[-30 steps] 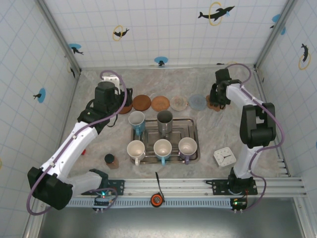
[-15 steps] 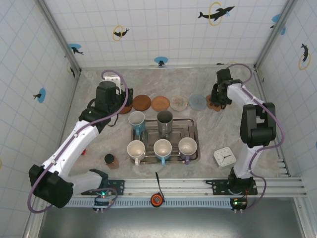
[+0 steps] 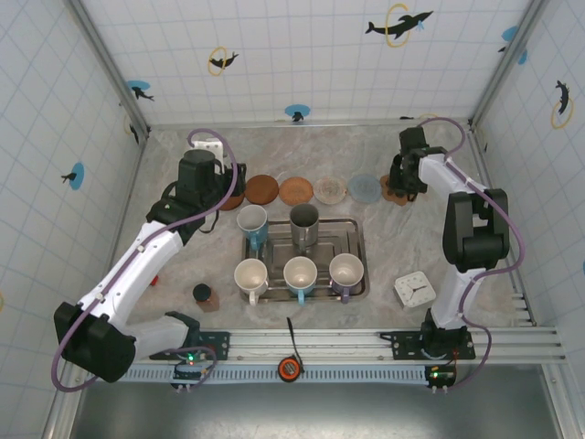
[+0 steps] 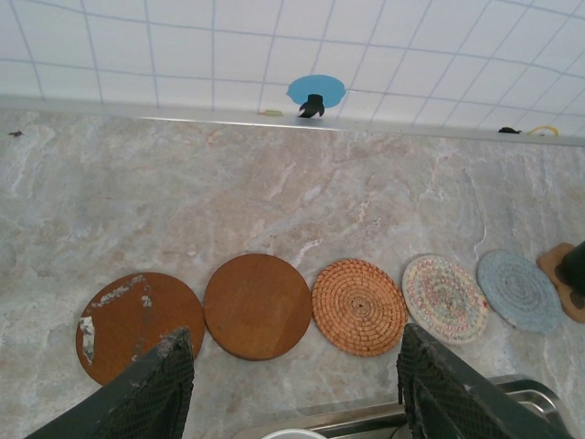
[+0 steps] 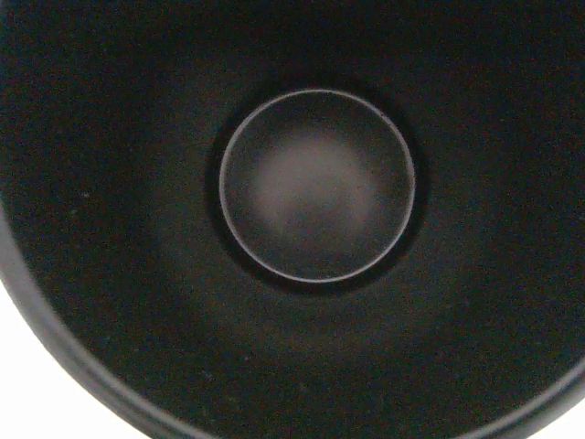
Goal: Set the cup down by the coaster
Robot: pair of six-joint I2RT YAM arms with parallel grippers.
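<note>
Coasters (image 4: pixel 257 305) lie in a row by the tabletop's far edge. Over the left ones, the left gripper (image 4: pixel 294 352) hangs with fingers (image 4: pixel 151 389) apart, empty. At the right end, the right gripper (image 3: pixel 403 176) is clamped on the black cup (image 5: pixel 315 183), upright, over the last coaster (image 4: pixel 551 265).

Coasters (image 3: pixel 296 190) lie in a row on the desk (image 3: pixel 402 240). At their 6 o'clock a tray (image 3: pixel 340 234) holds cups (image 3: pixel 300 273); a clock (image 3: pixel 415 290) lies at its 4 o'clock.
</note>
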